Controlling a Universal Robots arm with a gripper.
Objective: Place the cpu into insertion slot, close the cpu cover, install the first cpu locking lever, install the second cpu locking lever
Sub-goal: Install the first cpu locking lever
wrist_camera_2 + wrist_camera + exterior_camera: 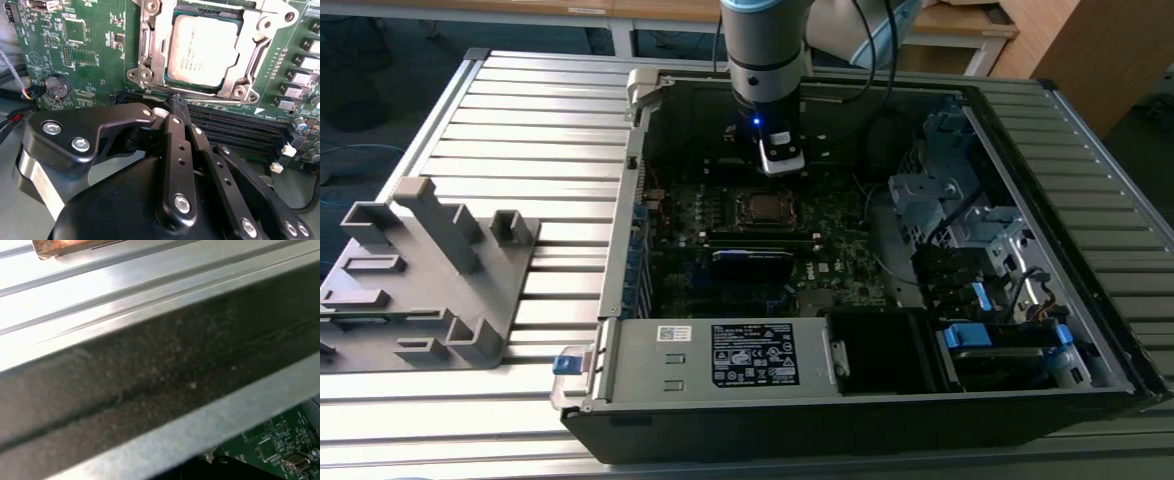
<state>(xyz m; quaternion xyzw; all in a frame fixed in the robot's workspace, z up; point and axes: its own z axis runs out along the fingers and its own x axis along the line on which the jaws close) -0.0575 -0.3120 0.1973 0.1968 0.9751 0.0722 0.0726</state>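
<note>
Grey cpu (202, 50), silver cpu cover (151, 47), green motherboard (90, 55)

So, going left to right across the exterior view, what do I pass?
Grey fixture → computer case's left wall → cpu → silver drive cage.

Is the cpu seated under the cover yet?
Yes, in the second wrist view the cpu lies flat with the cover framing it.

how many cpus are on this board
1. The cpu lies under the cpu cover, showing through its window, near the gripper. More could be hidden behind the arm.
</note>
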